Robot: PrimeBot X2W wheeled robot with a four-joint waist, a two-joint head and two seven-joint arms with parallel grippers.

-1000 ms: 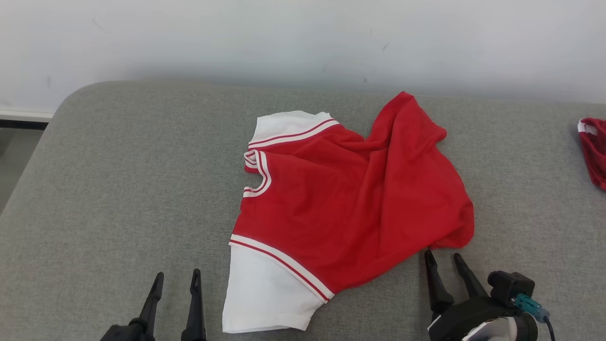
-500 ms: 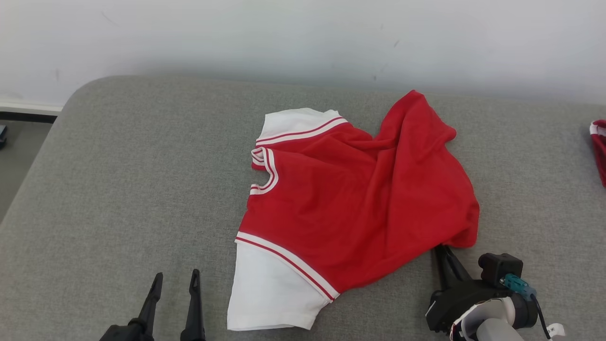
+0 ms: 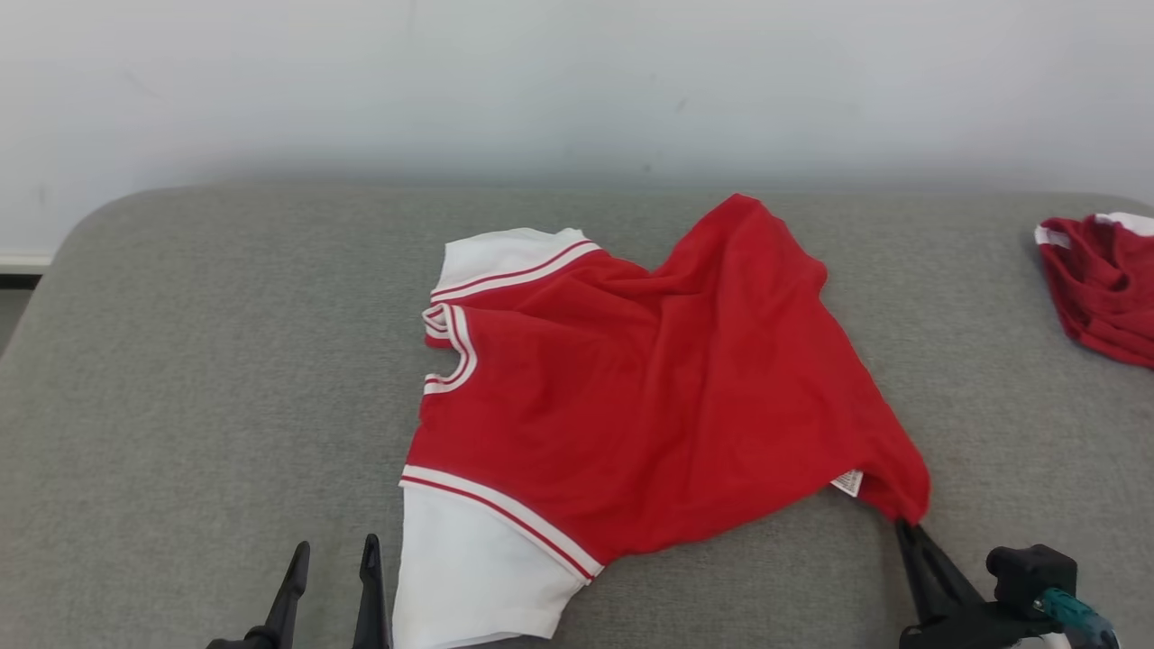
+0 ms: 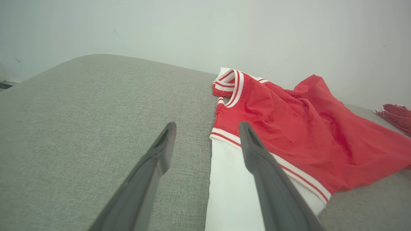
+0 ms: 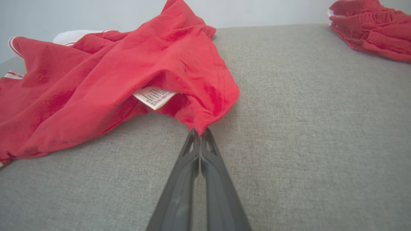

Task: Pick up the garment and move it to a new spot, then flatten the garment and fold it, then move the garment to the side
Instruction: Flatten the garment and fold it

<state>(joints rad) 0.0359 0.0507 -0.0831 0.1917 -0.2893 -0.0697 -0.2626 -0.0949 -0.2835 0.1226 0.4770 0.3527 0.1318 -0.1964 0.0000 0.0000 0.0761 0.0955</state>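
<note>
Change: a sec ago the right gripper had its jaws apart just short of the garment's near-right hem corner. Now they've shut on it. The head cam shifted too, so we don't read the garment's slide across the frame as real motion.
Meaning: we judge the grasp for flattening is made. Pull of the corner out to the near right already begun.
R jaws: fully closed, tips pinching a small point of red hem. Cloth peaks toward the tips, w/ the white care label just behind.
L jaws: left gripper wide open, holding nothing, nr the white sleeve. Contact unclear.
Garment: rumpled on the grey table, approx centre, collar to our left.
Other: 2nd red garment well apart, far right.
Risk: thin one-corner pinch. We think it may slip on the pull.
</note>
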